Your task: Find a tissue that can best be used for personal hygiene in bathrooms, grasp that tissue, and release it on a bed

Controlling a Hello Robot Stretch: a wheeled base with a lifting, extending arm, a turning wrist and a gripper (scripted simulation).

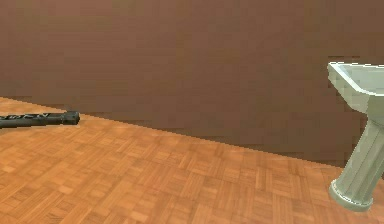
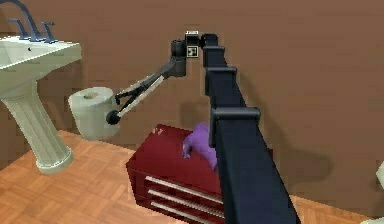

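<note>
A pale roll of toilet tissue [image 2: 90, 106] hangs in the air in front of the brown wall, clear of the floor and of the sink beside it. It sits at the far end of my gripper [image 2: 113, 112], which holds it. The dark arm [image 2: 235, 130] rises from the arm side view's bottom edge, and the gripper's body slants down to the left from the white marker squares [image 2: 192, 45].
A pale pedestal sink [image 2: 30, 90] stands at the arm side view's left and again at the forward view's right [image 1: 360, 130]. A low red drawer chest [image 2: 165, 170] with a purple object [image 2: 203, 143] on top stands by the arm. A dark rod [image 1: 40, 118] lies on the wood floor.
</note>
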